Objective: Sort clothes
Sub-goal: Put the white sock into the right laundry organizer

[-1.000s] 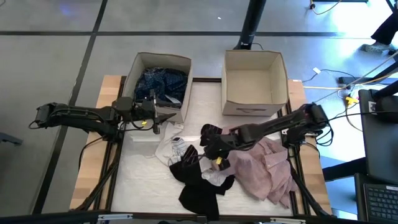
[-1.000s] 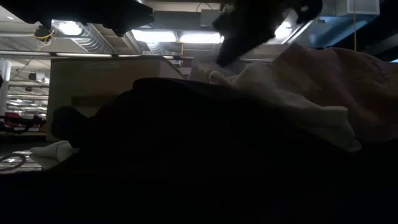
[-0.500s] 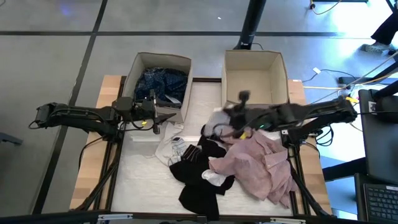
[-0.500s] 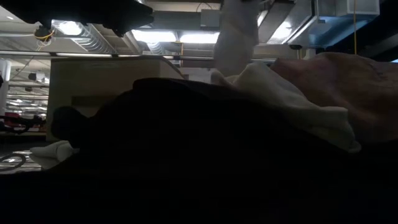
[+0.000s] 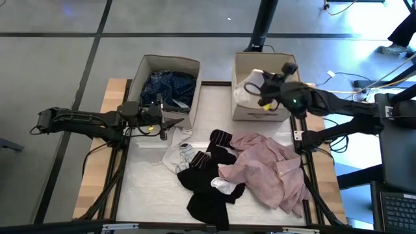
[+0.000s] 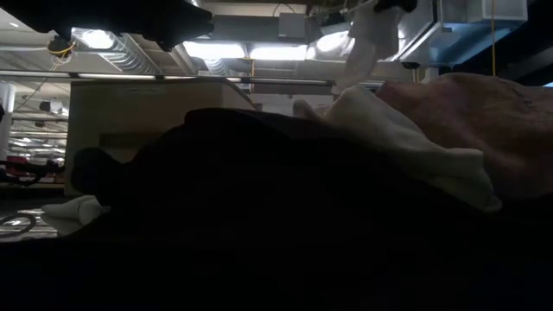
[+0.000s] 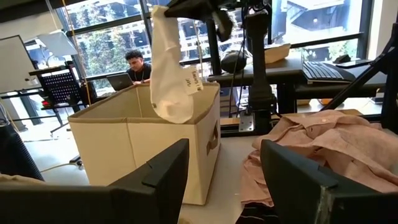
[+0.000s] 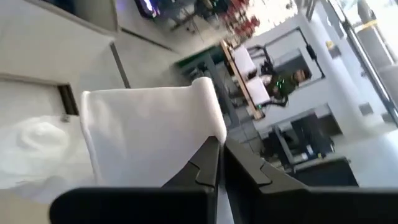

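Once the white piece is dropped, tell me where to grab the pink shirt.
Take the pale pink shirt at its raised crumpled folds near the middle, coming straight down from above: it lies bunched and spread, with the black garment overlapping only its left edge.

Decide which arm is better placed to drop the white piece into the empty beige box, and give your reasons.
Right. The right gripper is shut on the white piece, which hangs over the empty box. The left gripper waits open beside the other box.

A grey floor (image 5: 58,58) crossed by dark seams is seen around the table (image 5: 94,188). Tall windows (image 7: 112,37) with greenery outside are shown beyond desks (image 7: 292,65) (a person (image 7: 138,65) is seated there). Ceiling lights (image 6: 229,50) are lit overhead.
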